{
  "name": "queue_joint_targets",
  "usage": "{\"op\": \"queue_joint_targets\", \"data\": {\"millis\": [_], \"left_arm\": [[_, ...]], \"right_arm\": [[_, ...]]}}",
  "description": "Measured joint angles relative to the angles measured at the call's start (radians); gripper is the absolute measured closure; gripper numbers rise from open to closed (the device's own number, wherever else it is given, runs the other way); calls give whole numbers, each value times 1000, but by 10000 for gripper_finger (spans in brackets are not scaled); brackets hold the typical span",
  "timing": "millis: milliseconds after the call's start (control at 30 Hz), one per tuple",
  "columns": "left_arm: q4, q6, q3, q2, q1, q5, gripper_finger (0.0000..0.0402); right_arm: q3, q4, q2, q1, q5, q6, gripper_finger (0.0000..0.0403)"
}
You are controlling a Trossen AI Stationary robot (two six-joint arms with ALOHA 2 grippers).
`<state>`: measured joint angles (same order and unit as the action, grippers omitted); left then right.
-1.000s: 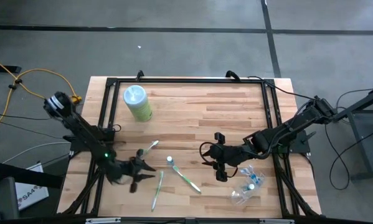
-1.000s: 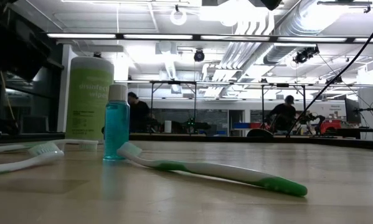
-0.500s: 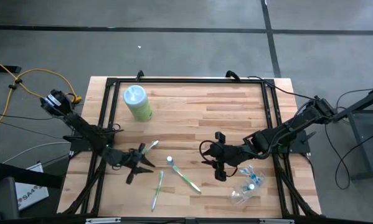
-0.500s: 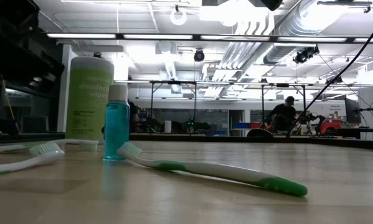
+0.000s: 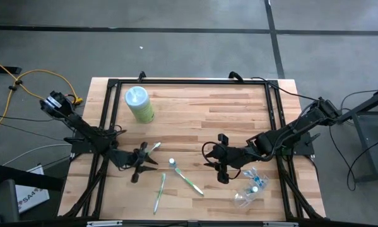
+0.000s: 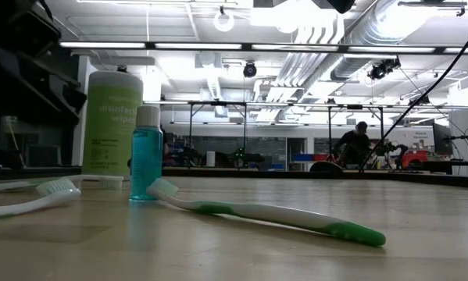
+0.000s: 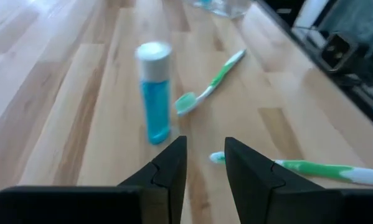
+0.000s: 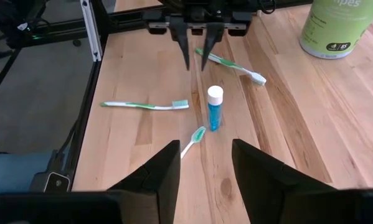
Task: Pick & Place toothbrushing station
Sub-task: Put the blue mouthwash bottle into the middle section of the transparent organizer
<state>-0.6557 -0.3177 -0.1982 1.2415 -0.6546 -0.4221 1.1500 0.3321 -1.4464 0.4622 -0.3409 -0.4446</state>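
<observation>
Starting at the left side of the table point(image 5: 239, 113): the left gripper point(image 5: 142, 162) sits low over the wood near the left edge, fingers parted with a narrow gap and nothing between them. Its wrist view shows both fingers point(image 7: 167, 168) empty, pointing at the small blue tube point(image 7: 154, 92).

Just beside that gripper's tips lies a white and green toothbrush point(image 5: 153, 149), bristle end toward the canister. The pale-green canister point(image 5: 139, 104) stands well behind it, toward the far left corner.

Moving right, the blue tube stands upright with its white cap on, roughly mid-table. A second toothbrush point(image 5: 159, 192) lies near the front edge just left of the tube, and a third, green-handled one point(image 5: 189, 181) angles away from the tube toward the front right. In the low view that brush point(image 6: 265, 211) has its bristle end right next to the tube's base.

Further right, the right gripper point(image 5: 221, 165) hovers above the table, fingers spread and empty, aimed back at the tube.

The clear plastic cup point(image 5: 250, 186) lies tipped over by the front right corner, with something blue and white inside it, can't tell what.
</observation>
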Motion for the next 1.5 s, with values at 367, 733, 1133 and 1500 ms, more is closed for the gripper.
{"op": "queue_joint_targets", "data": {"millis": [367,733,1133,1500], "left_arm": [[60,-184,0,32,96,36,298],[-63,-68,0,128,190,99,297],[-320,30,-1,306,249,195,277],[-526,41,-3,470,304,287,277]], "right_arm": [[0,1,0,0,0,3,266],[0,7,0,0,3,3,266],[0,8,0,0,4,4,266],[0,8,0,0,30,4,266]]}}
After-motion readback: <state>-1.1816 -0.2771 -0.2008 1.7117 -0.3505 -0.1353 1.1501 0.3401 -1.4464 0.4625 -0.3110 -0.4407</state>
